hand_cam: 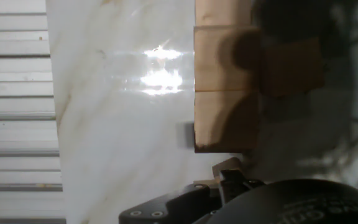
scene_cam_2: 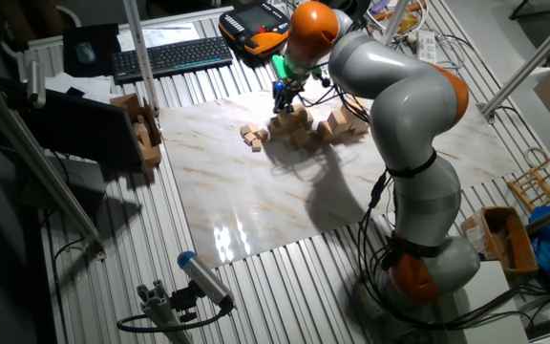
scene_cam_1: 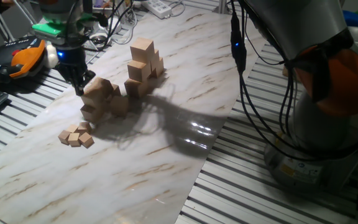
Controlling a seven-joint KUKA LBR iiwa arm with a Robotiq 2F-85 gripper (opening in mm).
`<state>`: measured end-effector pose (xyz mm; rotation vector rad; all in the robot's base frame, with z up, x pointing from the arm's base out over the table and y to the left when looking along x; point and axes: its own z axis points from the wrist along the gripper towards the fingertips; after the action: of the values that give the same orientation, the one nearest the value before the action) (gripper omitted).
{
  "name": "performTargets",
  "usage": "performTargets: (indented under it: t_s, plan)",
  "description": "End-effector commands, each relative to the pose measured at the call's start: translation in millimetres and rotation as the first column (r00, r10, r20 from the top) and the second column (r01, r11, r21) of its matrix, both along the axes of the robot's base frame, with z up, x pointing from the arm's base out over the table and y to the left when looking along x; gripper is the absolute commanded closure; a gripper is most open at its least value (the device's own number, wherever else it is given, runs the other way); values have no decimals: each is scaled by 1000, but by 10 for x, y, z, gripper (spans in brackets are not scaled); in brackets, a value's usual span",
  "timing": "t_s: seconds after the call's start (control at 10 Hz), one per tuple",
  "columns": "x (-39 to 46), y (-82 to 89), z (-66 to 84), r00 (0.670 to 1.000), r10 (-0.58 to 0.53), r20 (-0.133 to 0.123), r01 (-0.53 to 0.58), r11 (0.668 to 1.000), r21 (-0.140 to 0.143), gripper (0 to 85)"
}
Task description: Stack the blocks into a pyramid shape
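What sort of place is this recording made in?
Most likely a robotics lab bench: a slatted metal table with a marble-look board, a keyboard, a teach pendant, and loose cables around the arm.

Silver-grey arm [scene_cam_2: 399, 105], orange joints, black pincer [scene_cam_1: 78, 79], dangling cables

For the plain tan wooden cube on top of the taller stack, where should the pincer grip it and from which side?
Probably from straight above, closing on two opposite vertical faces of the top tan wooden cube: it sits highest, with its upper part clear of neighbouring cubes.
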<state>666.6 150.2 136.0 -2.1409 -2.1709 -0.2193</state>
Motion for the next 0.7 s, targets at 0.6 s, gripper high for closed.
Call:
performTargets:
  t_s: [0.6]
  plan:
    - [61, 7, -259, 999, 13, 51, -12, 1000, -24, 850]
